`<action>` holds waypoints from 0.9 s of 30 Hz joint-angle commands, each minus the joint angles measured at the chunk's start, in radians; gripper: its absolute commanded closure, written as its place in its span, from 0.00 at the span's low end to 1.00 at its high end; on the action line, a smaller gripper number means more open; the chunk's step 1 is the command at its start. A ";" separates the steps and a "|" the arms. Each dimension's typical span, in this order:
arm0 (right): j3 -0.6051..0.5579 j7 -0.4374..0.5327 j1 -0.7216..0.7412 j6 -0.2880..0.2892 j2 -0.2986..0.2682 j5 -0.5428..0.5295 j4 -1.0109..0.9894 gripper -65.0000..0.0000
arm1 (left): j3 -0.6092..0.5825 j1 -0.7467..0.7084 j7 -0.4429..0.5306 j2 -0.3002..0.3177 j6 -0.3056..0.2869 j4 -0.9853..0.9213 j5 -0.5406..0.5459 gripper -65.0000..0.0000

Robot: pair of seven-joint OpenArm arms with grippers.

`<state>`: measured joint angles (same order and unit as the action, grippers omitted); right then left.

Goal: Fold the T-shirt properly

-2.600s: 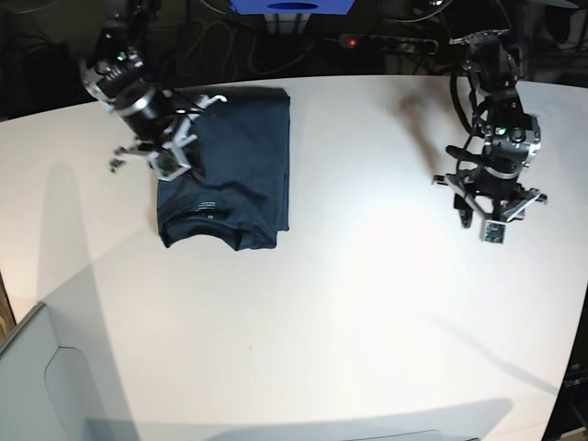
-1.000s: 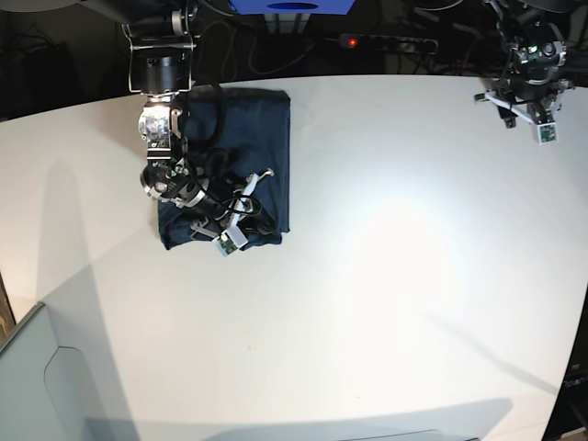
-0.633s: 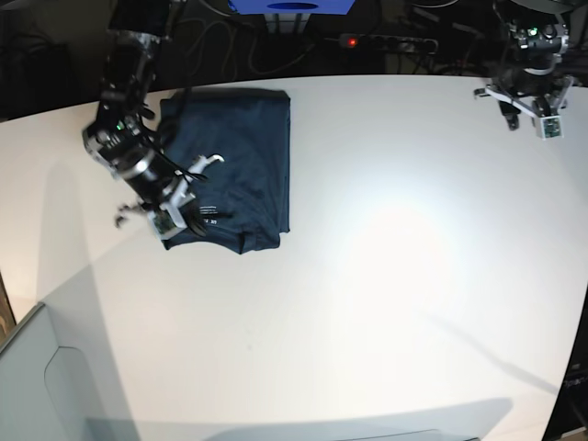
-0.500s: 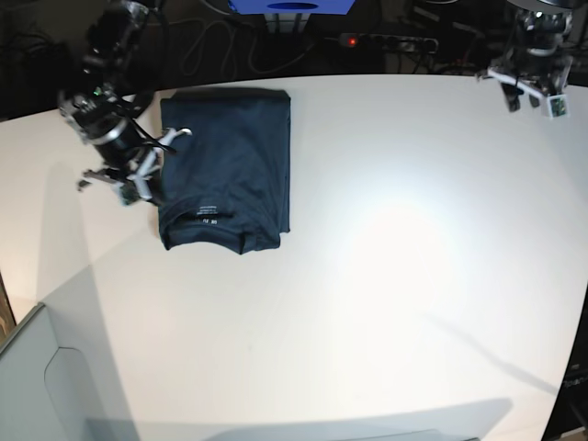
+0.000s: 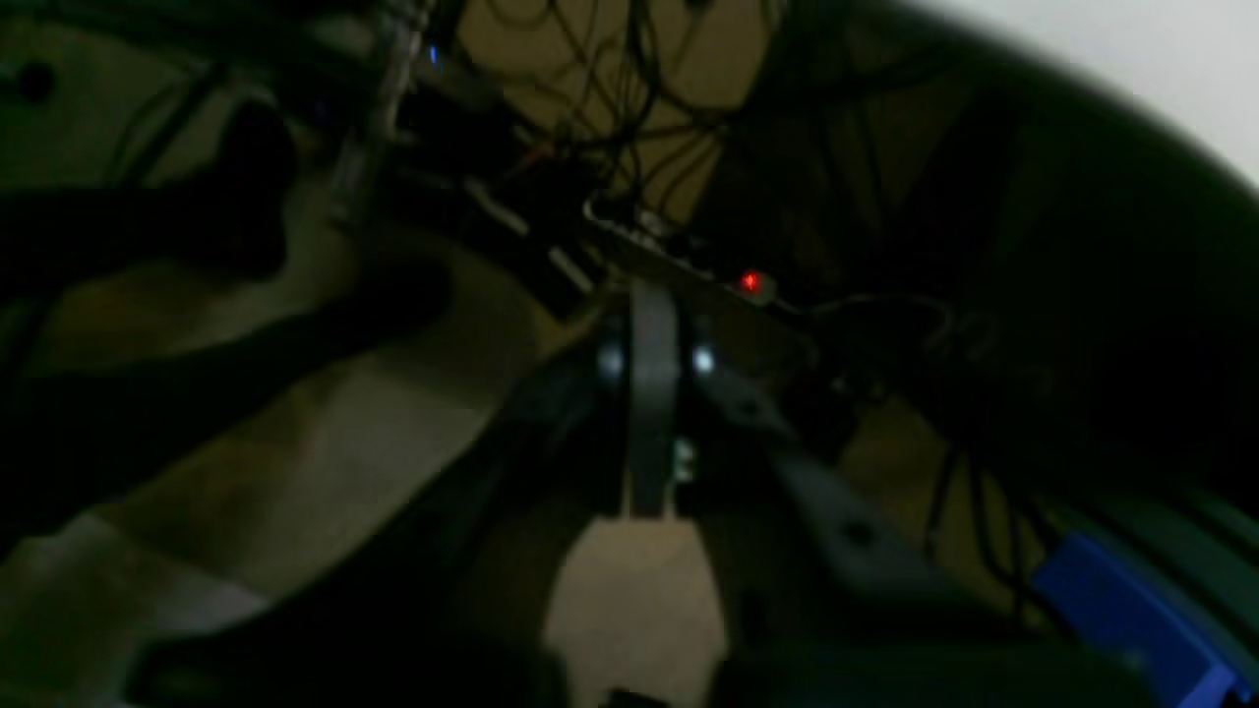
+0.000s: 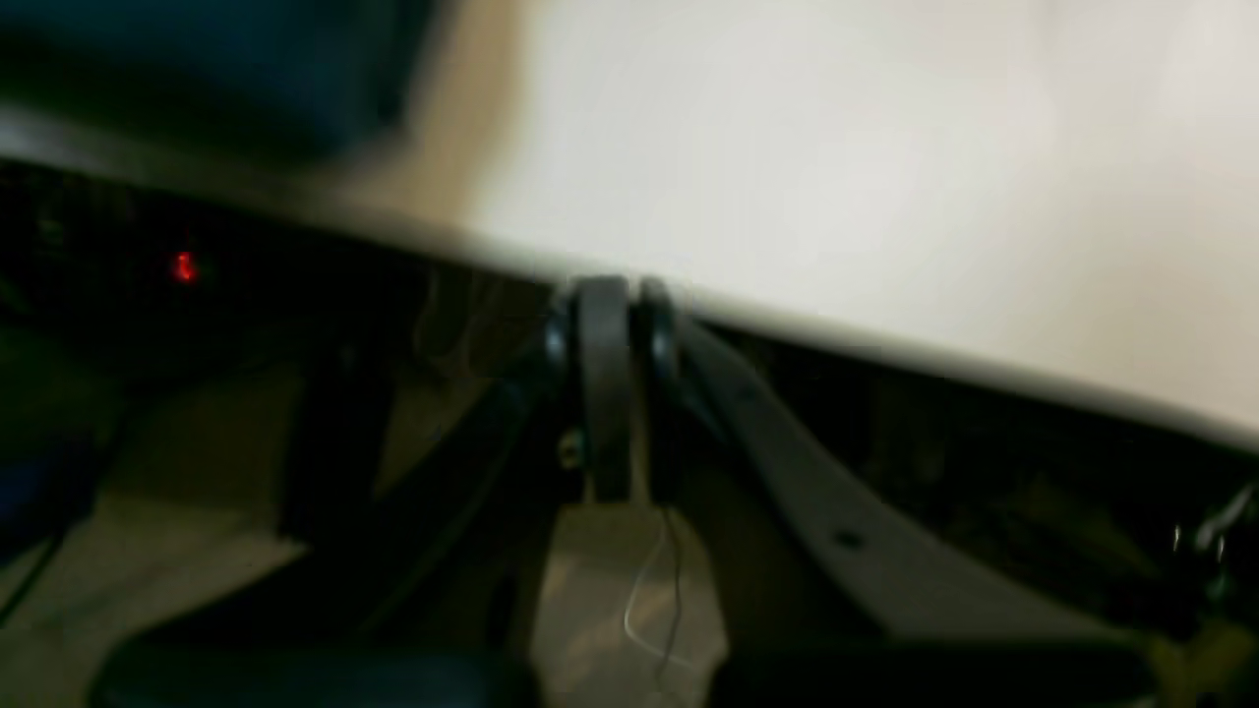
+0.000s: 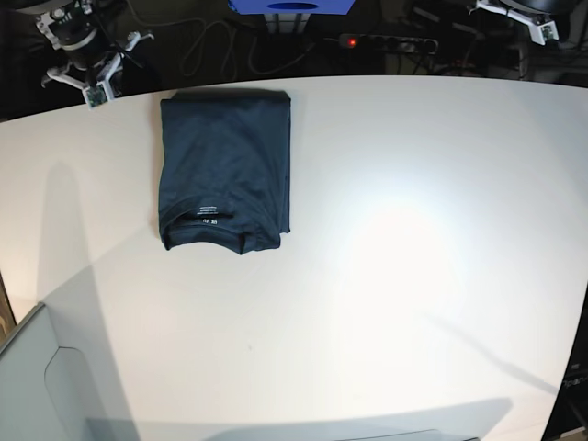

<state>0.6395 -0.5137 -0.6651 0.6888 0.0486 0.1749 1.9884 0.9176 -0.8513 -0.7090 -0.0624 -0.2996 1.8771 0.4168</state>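
I see a wide white worktop [image 7: 386, 276] filling most of the base view, brightly lit near its centre, with dark cabling and a power strip [image 7: 386, 41] showing a red light beyond its far edge. The T-shirt [image 7: 225, 170] lies folded into a neat rectangle at the upper left of the worktop, collar and label toward the near side, its far edge close to the worktop's rim. The right and lower parts of the surface are bare. A grey panel [image 7: 37, 386] sits at the lower left corner. My right gripper [image 7: 87, 78] hangs at the upper left corner past the rim, clenched on nothing. My left gripper [image 5: 649, 393] sits at the upper right corner, also clenched and empty, facing cables.
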 commanded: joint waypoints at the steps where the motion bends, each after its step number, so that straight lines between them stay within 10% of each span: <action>1: 0.006 0.022 -0.026 0.009 -0.006 -0.018 0.018 1.00 | 0.005 -0.026 0.010 0.008 0.003 -0.012 0.001 1.00; 6: -0.002 0.030 -0.097 0.009 -0.014 -0.015 -0.094 1.00 | -0.062 0.043 0.030 0.034 0.010 -0.228 -0.046 1.00; 12: -0.004 0.039 -0.045 0.009 -0.040 -0.018 -0.375 1.00 | -0.257 0.189 0.289 0.082 0.006 -0.626 -0.310 1.00; 27: -0.237 0.478 0.150 -0.002 -0.169 -0.010 -1.242 1.00 | -0.628 0.553 0.797 0.255 0.010 -1.572 -0.493 1.00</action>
<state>0.4004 -0.0395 -0.4988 0.6804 -0.1104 0.1715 0.7391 0.2855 -0.2901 0.0769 0.1818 -0.2859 0.3000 -0.0792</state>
